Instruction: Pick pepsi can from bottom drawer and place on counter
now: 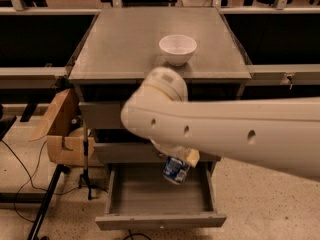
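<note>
The pepsi can (pixel 175 170), blue with white markings, hangs tilted in the air above the open bottom drawer (pixel 159 194). My gripper (pixel 181 158) sits just under my white arm and is shut on the can's upper end. The drawer's flat grey inside shows nothing else in it. The counter (pixel 125 44) is the grey cabinet top above, well higher than the can. My arm hides the fronts of the two upper drawers on the right.
A white bowl (pixel 177 49) stands on the counter near its front right. An open cardboard box (pixel 62 134) sits behind a stand left of the cabinet, with cables on the floor. Dark benches flank the cabinet on both sides.
</note>
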### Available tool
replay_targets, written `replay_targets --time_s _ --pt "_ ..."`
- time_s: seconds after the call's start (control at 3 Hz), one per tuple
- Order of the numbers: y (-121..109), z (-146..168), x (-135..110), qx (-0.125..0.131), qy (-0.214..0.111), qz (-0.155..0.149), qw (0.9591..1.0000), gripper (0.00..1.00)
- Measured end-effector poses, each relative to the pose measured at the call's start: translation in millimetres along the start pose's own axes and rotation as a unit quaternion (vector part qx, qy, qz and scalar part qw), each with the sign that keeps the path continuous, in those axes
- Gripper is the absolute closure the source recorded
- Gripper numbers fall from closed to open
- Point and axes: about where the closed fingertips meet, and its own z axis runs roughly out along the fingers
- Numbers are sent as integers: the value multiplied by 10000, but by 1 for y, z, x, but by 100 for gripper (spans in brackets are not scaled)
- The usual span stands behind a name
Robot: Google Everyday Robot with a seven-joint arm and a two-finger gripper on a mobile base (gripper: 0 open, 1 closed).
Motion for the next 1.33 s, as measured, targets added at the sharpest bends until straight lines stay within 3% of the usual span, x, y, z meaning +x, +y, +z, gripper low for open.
replay_targets --time_s 0.33,0.67,1.0,1.33 --pt "-12 -51 58 -136 367 -99 9992 100" --pt "-46 -106 111 53 743 -69 9972 100" --pt "-87 -129 159 488 827 131 9953 100" --pt "-142 -138 194 1169 690 370 9901 100"
